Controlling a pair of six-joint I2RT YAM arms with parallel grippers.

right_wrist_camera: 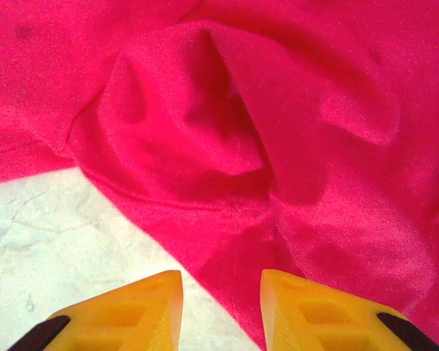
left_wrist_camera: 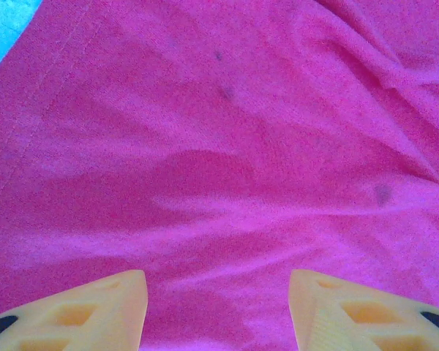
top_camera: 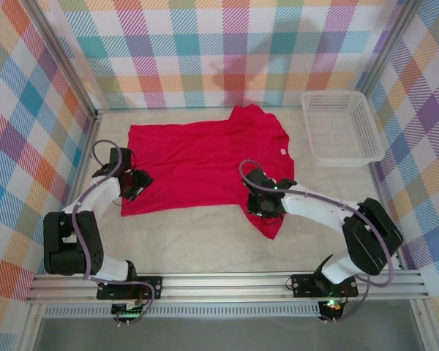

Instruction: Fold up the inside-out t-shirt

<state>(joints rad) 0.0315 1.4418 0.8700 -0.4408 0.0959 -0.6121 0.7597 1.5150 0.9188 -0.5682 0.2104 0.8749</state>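
Top external shows us the t-shirt (top_camera: 197, 161) spread flat across the middle of the table (top_camera: 205, 241). Its hem lies toward the left of the frame and its collar end toward the right, where we spot a small white tag (top_camera: 283, 152). One sleeve points to the top centre and the other trails toward the lower right. We see the left gripper (top_camera: 135, 183) at the shirt's lower-left corner and the right gripper (top_camera: 262, 205) over the lower sleeve. A white basket (top_camera: 340, 128) stands at upper right, apart from the shirt. In the left wrist view the fingers (left_wrist_camera: 102, 307) are spread wide over red cloth, with nothing between them. In the right wrist view the gap is narrower, also empty, above the cloth's edge where it meets bare table.
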